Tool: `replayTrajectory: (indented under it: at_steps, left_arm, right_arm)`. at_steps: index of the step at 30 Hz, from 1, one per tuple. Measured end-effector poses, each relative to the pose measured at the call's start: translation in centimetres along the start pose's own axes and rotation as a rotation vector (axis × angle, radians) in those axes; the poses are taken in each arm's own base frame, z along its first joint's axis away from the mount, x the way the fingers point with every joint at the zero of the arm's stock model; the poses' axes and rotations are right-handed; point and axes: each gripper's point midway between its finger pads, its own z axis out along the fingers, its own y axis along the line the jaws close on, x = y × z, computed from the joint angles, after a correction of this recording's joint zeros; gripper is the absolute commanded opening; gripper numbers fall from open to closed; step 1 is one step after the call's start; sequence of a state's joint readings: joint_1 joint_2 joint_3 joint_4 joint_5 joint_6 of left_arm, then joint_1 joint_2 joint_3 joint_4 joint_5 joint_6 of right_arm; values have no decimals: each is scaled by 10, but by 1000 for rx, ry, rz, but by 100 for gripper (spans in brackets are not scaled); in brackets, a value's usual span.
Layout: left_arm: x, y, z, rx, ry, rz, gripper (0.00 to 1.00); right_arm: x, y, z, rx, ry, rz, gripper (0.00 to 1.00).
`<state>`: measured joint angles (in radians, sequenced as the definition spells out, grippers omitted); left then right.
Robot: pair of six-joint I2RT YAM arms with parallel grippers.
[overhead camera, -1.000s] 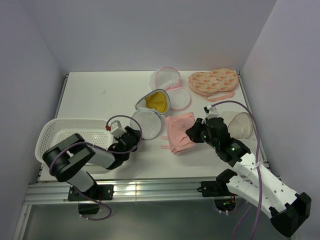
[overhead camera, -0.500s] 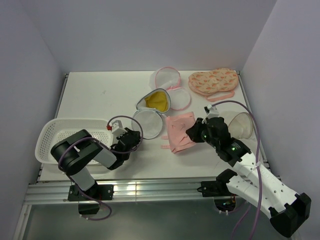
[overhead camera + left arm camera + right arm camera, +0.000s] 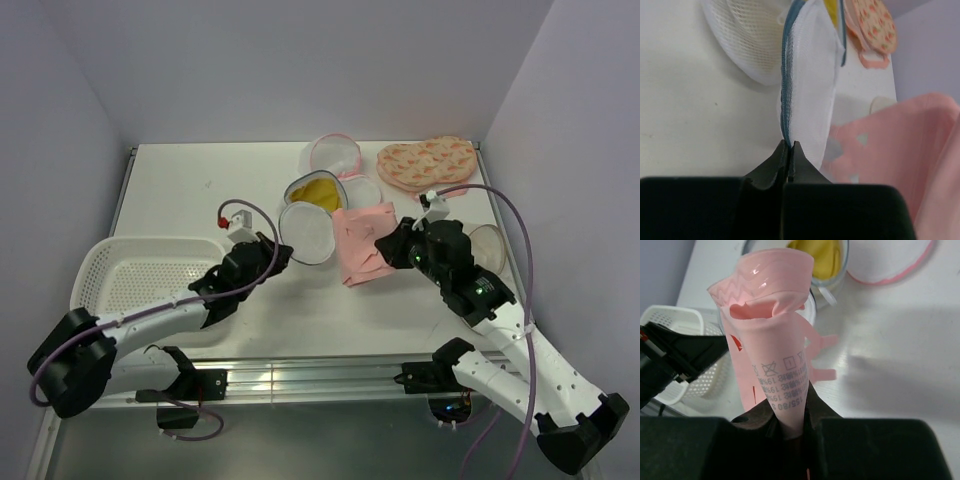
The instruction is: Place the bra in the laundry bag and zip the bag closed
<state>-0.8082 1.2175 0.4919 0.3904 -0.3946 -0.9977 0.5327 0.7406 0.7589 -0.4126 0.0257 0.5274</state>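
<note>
Top external view gives me the white table [image 3: 200,190], with a white basket [image 3: 120,270] at its near left corner and a peach patterned padded piece [image 3: 425,165] at the far right corner, both out of my way.

Next in size is the pink bra [image 3: 360,240], around the middle of the table and a little toward the right edge. My right gripper [image 3: 385,240] is clamped on it. On the right wrist view the jaws pinch the folded cloth by the care label, and the rest stands away from them as a loose cone.

Just beside the bra, on its left, is the laundry bag [image 3: 308,230]. It is opened into two domes set one behind the other, so its long axis points toward the far edge. The far dome holds something yellow [image 3: 318,190]. A pink-rimmed mesh bag [image 3: 335,155] sits just beyond, no part of this job.

Smallest, my left gripper [image 3: 283,250] is closed on the grey zip rim [image 3: 785,75] of the near dome, as the left wrist view shows.

So the bag's mouth lies just left of the bra, and the right arm is the nearer one. I judge the next move to be a short carry toward the far edge over the rim while the left jaws steady it.
</note>
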Motion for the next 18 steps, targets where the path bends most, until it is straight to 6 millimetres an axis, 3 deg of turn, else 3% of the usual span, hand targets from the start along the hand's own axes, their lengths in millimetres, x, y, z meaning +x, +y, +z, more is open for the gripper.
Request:
replayTrajectory:
  at_steps: [8,15,18]
  left_arm:
    - [12,-29,-29,76,299,114,0]
    - [16,-75,-60,239,501,173,0]
    - [14,-85,-74,298,556,180,0]
  right_arm:
    - [-49,24,-15,-31,-91,-12,12]
    - [-86,41,-23,-47,-149,-16,11]
    - [-96,53,-23,-79,-148,-18,11]
